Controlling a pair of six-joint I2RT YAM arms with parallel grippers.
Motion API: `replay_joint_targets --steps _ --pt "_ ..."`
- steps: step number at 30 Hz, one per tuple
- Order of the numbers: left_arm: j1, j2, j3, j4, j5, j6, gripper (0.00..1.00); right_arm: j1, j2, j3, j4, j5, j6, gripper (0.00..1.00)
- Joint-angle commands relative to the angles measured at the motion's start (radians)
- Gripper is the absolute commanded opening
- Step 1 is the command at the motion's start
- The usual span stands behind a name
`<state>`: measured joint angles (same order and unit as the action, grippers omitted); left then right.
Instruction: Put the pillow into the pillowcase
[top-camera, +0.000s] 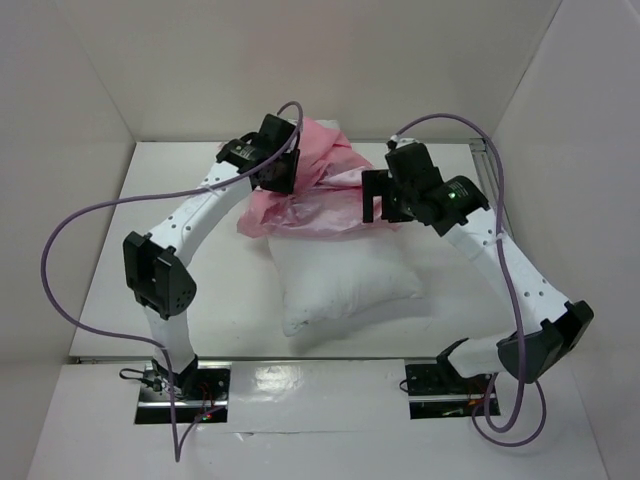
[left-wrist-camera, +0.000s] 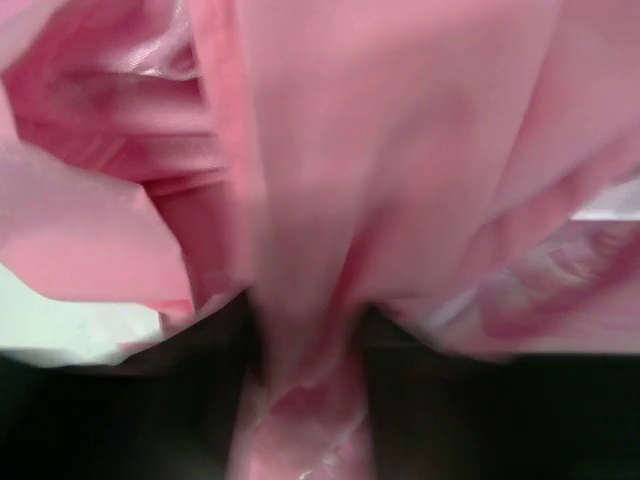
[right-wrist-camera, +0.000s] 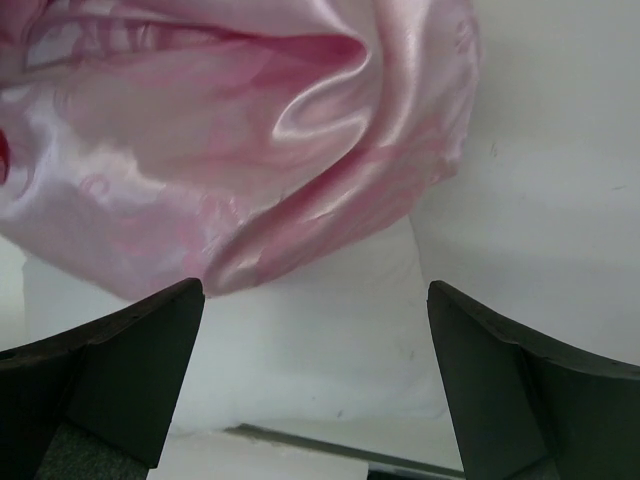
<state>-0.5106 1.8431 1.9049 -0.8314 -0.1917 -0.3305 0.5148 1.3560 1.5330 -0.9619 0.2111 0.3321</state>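
While the top view shows the pillow (top-camera: 345, 285) lying mid-table (top-camera: 235, 300) with its long axis seemingly running from the arms' side toward the far wall, the pillowcase (top-camera: 305, 200) is bunched over its far end, so I judge the sack has to be drawn toward the arms along that axis. The left gripper (top-camera: 278, 172) sits down in the heap's far left part and the right gripper (top-camera: 378, 205) hangs at its right edge, the left one nearer. From the left wrist, pink pillowcase (left-wrist-camera: 420, 150) fills the picture and one fold drops between the dark fingers (left-wrist-camera: 110, 420), which stand partly closed about it; whether they truly pinch it I cannot tell. From the right wrist, the right gripper (right-wrist-camera: 315, 385) stands wide apart with nothing between its fingers (right-wrist-camera: 120, 385), the satin edge of the pillowcase (right-wrist-camera: 250, 170) just beyond, lying over the white pillow (right-wrist-camera: 330, 340).
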Motion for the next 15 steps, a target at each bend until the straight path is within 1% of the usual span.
replay_joint_targets --steps 1,2,3,4,5,6,7,8,9,10,11,13,14,15 --pt "0.014 0.045 0.072 -0.044 -0.086 -0.034 0.35 0.089 -0.029 0.015 -0.087 0.062 0.039 1.00" --pt "0.029 0.070 0.113 -0.093 -0.086 -0.035 0.00 0.106 -0.029 0.015 -0.087 0.071 0.039 1.00" --pt "0.041 0.070 0.219 -0.118 -0.069 -0.044 0.00 0.122 -0.029 0.015 -0.087 0.071 0.048 1.00" --pt "0.056 0.080 0.276 -0.138 -0.049 -0.044 0.00 0.161 -0.029 0.015 -0.087 0.082 0.059 1.00" --pt "0.102 0.081 0.336 -0.155 -0.031 -0.044 0.00 0.184 -0.029 0.015 -0.087 0.102 0.068 1.00" --pt "0.131 0.053 0.444 -0.166 0.027 -0.056 0.00 0.215 -0.029 0.015 -0.096 0.115 0.079 1.00" --pt "0.165 0.035 0.488 -0.166 0.061 -0.071 0.00 0.287 -0.029 0.015 -0.097 0.134 0.100 1.00" --pt "0.240 0.010 0.520 -0.141 0.092 -0.082 0.00 0.324 -0.005 0.015 -0.106 0.157 0.113 1.00" --pt "0.280 -0.017 0.557 -0.121 0.127 -0.094 0.00 0.361 0.006 0.015 -0.106 0.198 0.125 1.00" --pt "0.325 -0.078 0.557 -0.074 0.171 -0.117 0.00 0.423 0.018 0.024 -0.106 0.208 0.125 1.00" --pt "0.421 -0.114 0.557 -0.046 0.202 -0.171 0.00 0.450 0.049 0.024 -0.106 0.218 0.137 1.00" --pt "0.510 -0.181 0.495 0.003 0.253 -0.228 0.00 0.496 0.080 0.033 -0.080 0.228 0.148 1.00" --pt "0.573 -0.241 0.471 0.044 0.253 -0.263 0.00 0.537 0.095 0.044 -0.069 0.228 0.148 1.00" --pt "0.598 -0.267 0.453 0.055 0.244 -0.278 0.00 0.557 0.127 0.044 -0.057 0.228 0.160 1.00"
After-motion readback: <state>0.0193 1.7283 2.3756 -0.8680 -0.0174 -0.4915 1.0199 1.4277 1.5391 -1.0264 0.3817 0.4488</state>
